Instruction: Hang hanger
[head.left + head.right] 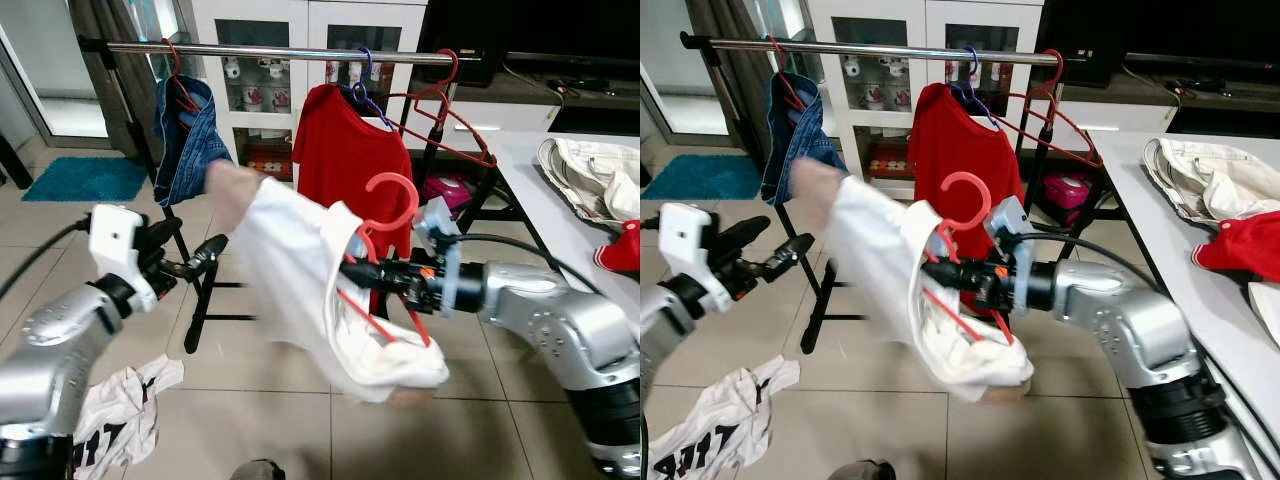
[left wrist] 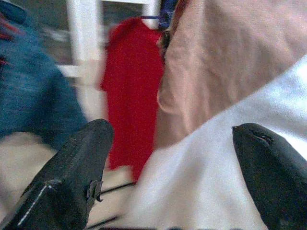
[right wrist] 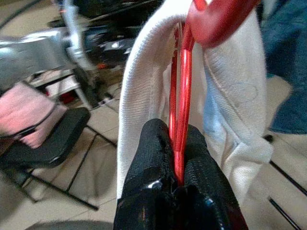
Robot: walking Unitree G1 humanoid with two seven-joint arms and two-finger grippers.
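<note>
place: home, living/laundry area
floor: pale ceramic tiles, grouted
rail: freestanding clothes rail, metal bar on black legs
on rail: denim garment, red t-shirt, spare red hangers
cabinet: white glass-door cabinet behind the rail, cups and teapots on its shelves
counter: white counter at the right, heaped with loose clothes
floor clutter: printed white shirt dropped on the tiles
rug: teal mat by a doorway, far left
tv area: dark screen and low unit, top right
drape: dark curtain, back left
</note>
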